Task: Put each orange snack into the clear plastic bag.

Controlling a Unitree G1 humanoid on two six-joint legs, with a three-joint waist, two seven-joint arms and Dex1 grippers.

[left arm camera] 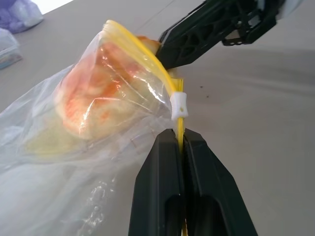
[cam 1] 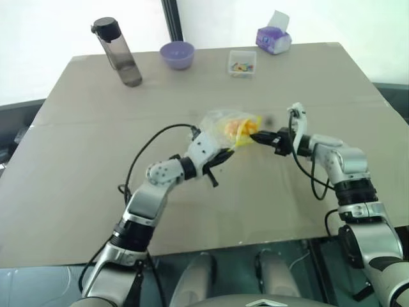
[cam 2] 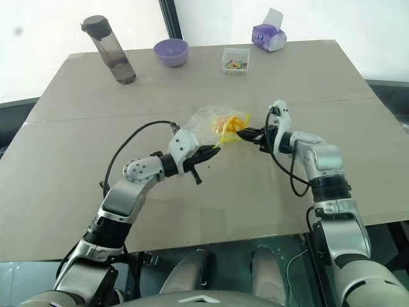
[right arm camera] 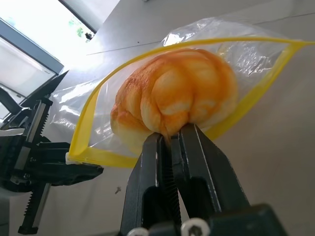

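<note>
From the head, the clear plastic bag (cam 1: 220,123) is a pale crumple held above the middle of the table (cam 1: 77,185), and the orange snack (cam 1: 234,126) shows through it as a yellow-orange patch whose outline is hard to make out; the wrist views settle it: the bun sits in the bag's open mouth, ringed by the yellow seal strip (right arm camera: 98,105), its far side veiled by crinkled film, so how deep it sits cannot be told.

The left gripper (left arm camera: 183,147) reaches in from the lower left, forearm angled up and to the right, its fingers pressed together on the seal strip just below the small white slider (left arm camera: 180,102); the right gripper (right arm camera: 170,140) comes in from the right, elbow bent, pointing across toward the left one, its fingers clamped on the near edge of the bun at the bag's mouth.

Along the far edge stand a dark bottle (cam 1: 117,51), a purple bowl (cam 1: 177,54), a small clear box (cam 1: 242,62) and a tissue pack (cam 1: 273,38), well apart from the bag.
</note>
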